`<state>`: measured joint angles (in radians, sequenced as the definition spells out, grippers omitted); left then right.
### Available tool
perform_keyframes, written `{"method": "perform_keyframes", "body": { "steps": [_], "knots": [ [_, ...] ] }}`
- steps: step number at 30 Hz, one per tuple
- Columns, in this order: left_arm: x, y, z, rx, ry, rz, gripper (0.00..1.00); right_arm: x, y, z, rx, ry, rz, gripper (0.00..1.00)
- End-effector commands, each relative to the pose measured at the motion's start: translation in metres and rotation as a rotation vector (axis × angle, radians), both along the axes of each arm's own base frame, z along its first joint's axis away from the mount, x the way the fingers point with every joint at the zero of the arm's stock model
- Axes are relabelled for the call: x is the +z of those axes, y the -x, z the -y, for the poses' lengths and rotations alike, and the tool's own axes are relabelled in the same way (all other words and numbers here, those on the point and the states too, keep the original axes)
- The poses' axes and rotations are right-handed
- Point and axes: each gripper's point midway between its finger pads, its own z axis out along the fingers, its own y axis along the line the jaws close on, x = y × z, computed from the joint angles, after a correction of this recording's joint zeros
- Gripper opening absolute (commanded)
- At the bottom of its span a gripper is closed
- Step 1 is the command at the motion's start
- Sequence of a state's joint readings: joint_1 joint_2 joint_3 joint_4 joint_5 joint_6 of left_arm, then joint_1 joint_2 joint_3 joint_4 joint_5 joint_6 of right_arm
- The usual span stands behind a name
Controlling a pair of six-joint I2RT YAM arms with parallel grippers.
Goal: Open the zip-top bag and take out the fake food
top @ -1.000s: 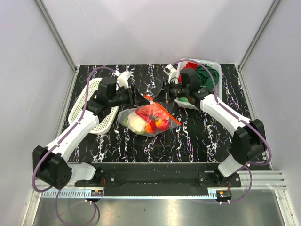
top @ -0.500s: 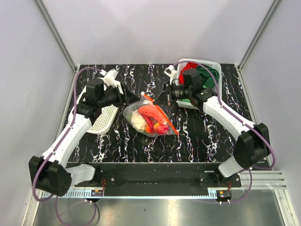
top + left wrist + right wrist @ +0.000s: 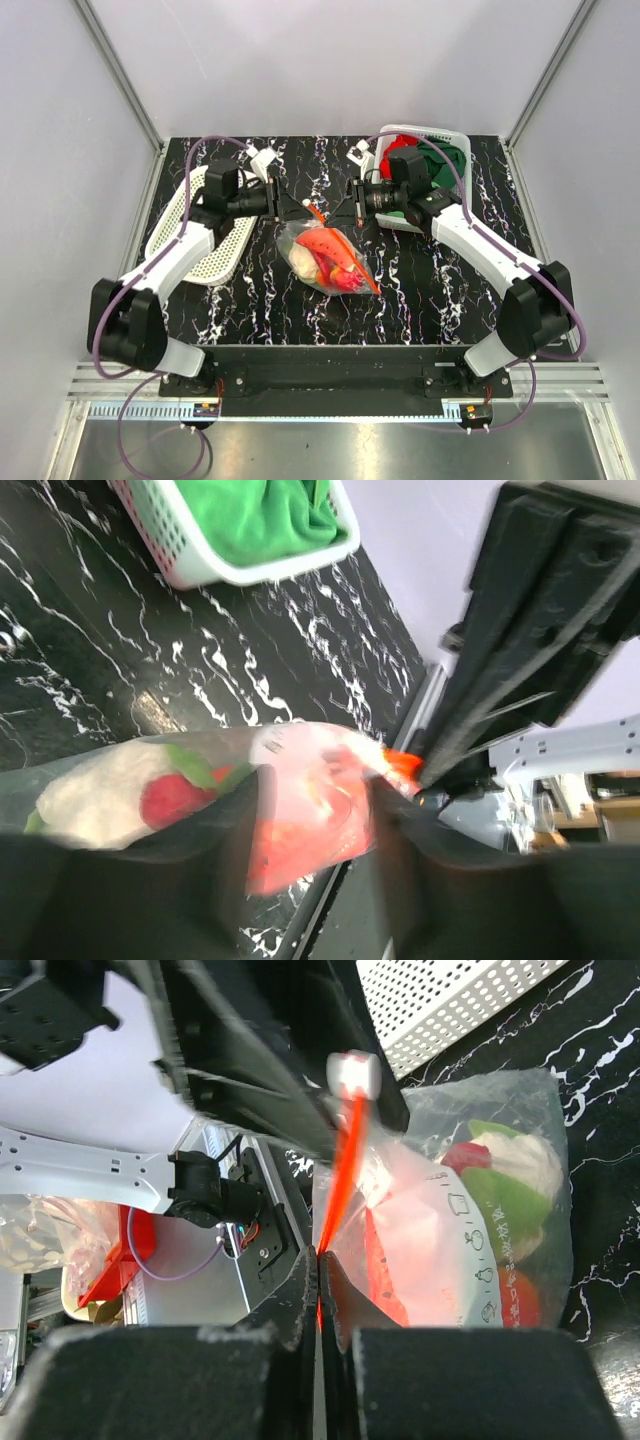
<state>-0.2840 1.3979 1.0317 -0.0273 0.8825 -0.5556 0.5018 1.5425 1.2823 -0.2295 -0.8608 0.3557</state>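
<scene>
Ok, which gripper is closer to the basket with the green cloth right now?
Right. The right gripper is just beside the basket, between it and the zip-top bag's mouth. The left gripper is farther off, across that mouth.

The top camera looked down from above at 6 o'clock, covering the whole tabletop (image 3: 430, 290). The left wrist camera faced 3 o'clock, the right 9 o'clock, both close on the zip-top bag (image 3: 325, 258), shared by all views.

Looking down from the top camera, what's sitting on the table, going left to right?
flat white mesh basket → zip-top bag → white basket holding red and green cloths
</scene>
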Motion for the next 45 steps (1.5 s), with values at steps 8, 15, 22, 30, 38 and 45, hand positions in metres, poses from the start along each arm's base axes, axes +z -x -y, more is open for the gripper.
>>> {"method": "perform_keyframes", "body": {
  "steps": [8, 15, 22, 30, 38, 45],
  "knots": [
    [0.034, 0.001, 0.002, -0.078, 0.082, 0.124, 0.0, 0.011, -0.001, 0.006, 0.023, 0.013, 0.031, 0.0],
    [0.047, 0.015, -0.005, -0.008, 0.079, 0.147, 0.0, 0.02, -0.018, 0.008, -0.046, 0.085, 0.058, 0.35],
    [0.051, 0.024, 0.002, 0.024, 0.062, 0.125, 0.0, 0.042, -0.031, -0.001, -0.06, 0.108, 0.139, 0.67],
    [0.047, 0.024, 0.006, 0.025, 0.021, 0.098, 0.0, 0.043, -0.031, -0.027, 0.003, 0.096, 0.149, 0.71],
    [0.042, 0.025, 0.006, 0.012, 0.005, 0.083, 0.0, 0.041, -0.033, -0.031, 0.009, 0.107, 0.152, 0.62],
    [0.042, 0.028, 0.008, -0.012, 0.016, 0.077, 0.0, 0.037, -0.033, -0.038, 0.036, 0.096, 0.107, 0.48]
  ]
}}
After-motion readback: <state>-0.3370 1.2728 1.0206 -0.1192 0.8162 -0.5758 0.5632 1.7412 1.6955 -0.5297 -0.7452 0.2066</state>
